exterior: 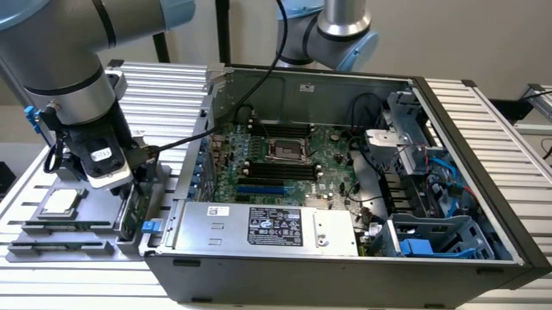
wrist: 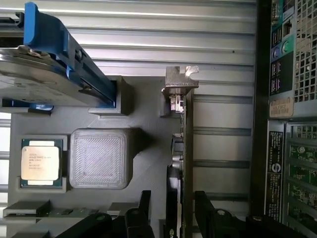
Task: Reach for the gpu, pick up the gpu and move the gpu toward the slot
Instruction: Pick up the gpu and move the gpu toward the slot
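Wall: I see a plain cream wall (exterior: 466, 39) at the back, with nothing hanging on it.
Table: a big silver metal table (exterior: 509, 123) fills most of my screen. It is made of long ridged slats, set side by side (a bit like train tracks).
Pole: a thin black pole (exterior: 223, 32) stands up at the back, in front of the wall.
Side: a pale flat top (exterior: 10, 155) sits past the table on the exterior view's left. I cannot tell what it is.
Light: soft and even, with a gentle shine on the slats.
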Action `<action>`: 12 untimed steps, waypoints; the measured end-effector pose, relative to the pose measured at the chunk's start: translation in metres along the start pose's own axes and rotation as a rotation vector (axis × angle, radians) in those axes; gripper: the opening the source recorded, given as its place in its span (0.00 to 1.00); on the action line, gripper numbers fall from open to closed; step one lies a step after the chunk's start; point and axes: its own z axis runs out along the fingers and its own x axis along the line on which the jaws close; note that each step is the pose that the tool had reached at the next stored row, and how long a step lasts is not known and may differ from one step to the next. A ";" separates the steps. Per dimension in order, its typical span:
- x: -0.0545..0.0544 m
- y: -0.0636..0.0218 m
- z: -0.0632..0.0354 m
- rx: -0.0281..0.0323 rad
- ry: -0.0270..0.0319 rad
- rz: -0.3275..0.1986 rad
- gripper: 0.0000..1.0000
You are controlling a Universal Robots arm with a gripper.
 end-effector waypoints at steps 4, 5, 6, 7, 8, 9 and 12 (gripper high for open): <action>0.001 0.0000 0.0029 0.0003 -0.0099 -0.001 0.48; 0.002 0.0000 0.0030 0.0004 -0.0100 -0.001 0.48; 0.002 0.0001 0.0031 0.0006 -0.0101 -0.001 0.48; 0.002 0.0001 0.0033 0.0005 -0.0102 -0.001 0.48; 0.003 0.0001 0.0036 0.0008 -0.0104 -0.001 0.48; 0.003 0.0002 0.0040 0.0009 -0.0105 -0.001 0.48; 0.003 0.0004 0.0051 0.0026 -0.0113 -0.001 0.48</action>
